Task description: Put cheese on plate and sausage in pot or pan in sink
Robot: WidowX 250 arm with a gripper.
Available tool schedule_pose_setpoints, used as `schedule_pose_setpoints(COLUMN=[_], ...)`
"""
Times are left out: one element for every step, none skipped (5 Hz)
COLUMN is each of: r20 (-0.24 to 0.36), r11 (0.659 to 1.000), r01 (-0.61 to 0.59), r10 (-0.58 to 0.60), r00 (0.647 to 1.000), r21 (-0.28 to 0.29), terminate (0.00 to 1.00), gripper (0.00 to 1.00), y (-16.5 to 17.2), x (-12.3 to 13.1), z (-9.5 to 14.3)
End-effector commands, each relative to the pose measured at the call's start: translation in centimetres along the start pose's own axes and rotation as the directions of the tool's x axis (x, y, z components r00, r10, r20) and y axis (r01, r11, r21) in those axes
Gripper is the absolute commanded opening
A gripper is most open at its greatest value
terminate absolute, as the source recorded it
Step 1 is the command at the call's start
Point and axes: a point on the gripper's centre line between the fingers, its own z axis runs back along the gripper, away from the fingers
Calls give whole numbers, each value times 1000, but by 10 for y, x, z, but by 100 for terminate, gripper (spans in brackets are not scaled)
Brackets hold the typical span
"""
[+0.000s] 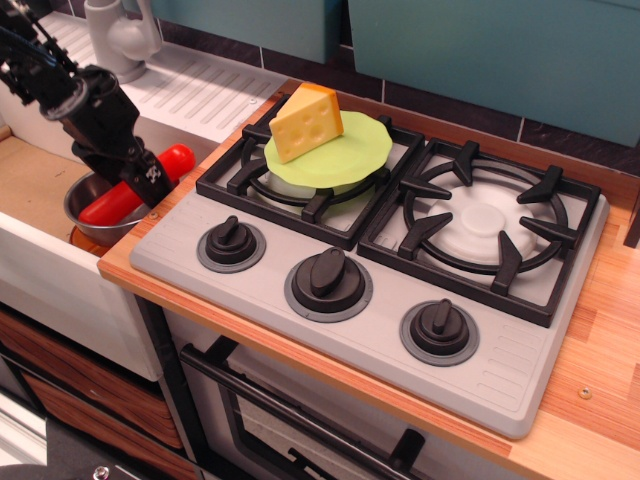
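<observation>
The second step looks nearly done: the glossy red sausage [135, 188] lies tilted in the shiny steel pot [88, 196], down in the tan-floored sink [30, 180]. The black hand [148, 178] appears closed on the sausage; I judge release and lifting away come next. Rightward, the holed yellow cheese [306, 122] stands on the lime-green plate [350, 152].

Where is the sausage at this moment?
The sausage is at the left, lying slanted in the pot inside the sink, with the gripper on it.
</observation>
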Motion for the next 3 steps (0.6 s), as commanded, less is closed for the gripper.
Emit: schedule_pose_setpoints(r20=[-34,-72,-122], r11=[993,990,986], r01=[17,18,26], r10=[-13,-8,-6], r00=[999,997,992], r21=[118,140,166], terminate=[0,0,0], gripper=[100,100,100], y=[-15,-21,-29], x=[33,36,42], z=[82,107,134])
